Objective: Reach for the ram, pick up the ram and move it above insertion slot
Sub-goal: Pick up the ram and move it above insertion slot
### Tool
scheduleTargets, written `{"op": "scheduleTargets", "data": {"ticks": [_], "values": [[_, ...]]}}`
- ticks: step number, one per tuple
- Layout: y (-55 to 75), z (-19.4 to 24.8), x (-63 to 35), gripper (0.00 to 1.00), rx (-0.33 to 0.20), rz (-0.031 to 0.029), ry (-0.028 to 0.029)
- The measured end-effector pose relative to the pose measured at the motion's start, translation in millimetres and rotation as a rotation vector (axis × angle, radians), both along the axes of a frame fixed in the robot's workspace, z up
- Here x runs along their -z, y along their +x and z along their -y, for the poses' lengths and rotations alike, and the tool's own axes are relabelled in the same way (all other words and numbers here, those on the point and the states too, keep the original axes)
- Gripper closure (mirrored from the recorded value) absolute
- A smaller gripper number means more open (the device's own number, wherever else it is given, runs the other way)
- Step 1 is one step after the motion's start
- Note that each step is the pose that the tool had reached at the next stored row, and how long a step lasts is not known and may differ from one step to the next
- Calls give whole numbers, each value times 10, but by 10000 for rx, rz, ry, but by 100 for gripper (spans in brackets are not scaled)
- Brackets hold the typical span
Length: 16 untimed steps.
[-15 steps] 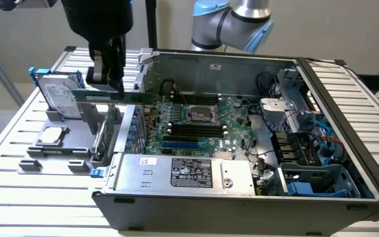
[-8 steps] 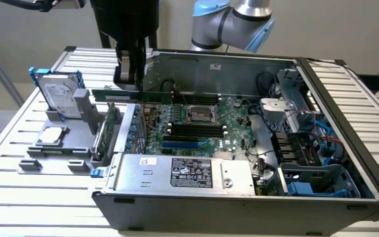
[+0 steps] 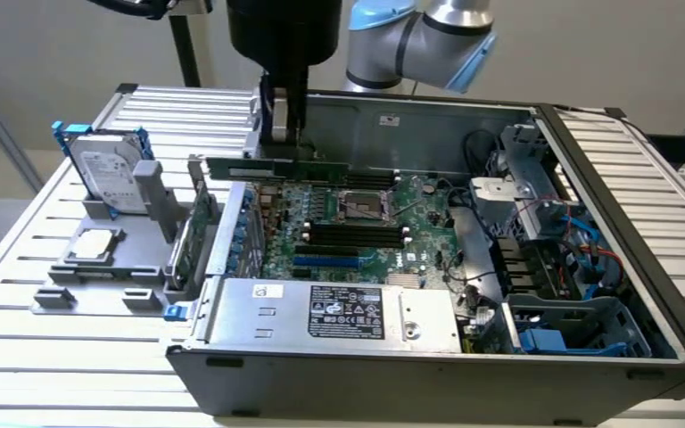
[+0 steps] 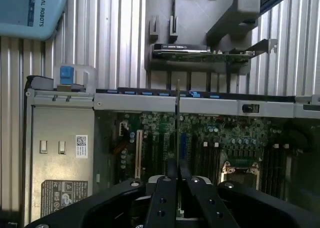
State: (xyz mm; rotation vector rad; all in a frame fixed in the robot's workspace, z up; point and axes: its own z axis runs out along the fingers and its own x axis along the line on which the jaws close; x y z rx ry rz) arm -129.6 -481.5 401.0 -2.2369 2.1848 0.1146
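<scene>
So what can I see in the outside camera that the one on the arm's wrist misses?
Exterior view alone: the ram seen side-on as a long green stick held above the open computer case, and the silver hard drive standing in its grey holder. Wrist view alone: the ram edge-on, a thin line, and the tool shut on it. Both share the motherboard, the power supply and the slatted table.

We see the ram [image 3: 281, 168], a long, thin, narrow green circuit-board stick with a row of dark chips along its face, lifted clear and hanging level on its long edge above the open computer case. In the exterior view it sits over the motherboard's far edge, beyond the row of long black insertion slots [image 3: 349, 235]. In the wrist view we meet it edge-on, a slim vertical sliver [image 4: 178, 123] over the green board.
</scene>
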Motion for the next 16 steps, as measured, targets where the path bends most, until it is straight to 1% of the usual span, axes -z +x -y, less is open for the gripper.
{"op": "scheduleTargets", "data": {"ticks": [2, 5, 10, 16], "values": [[69, -31, 0, 87, 1, 0, 0], [159, -96, 0, 87, 0, 0, 0], [297, -211, 0, 87, 0, -1, -1], [452, -363, 2, 87, 1, 0, -1]]}}
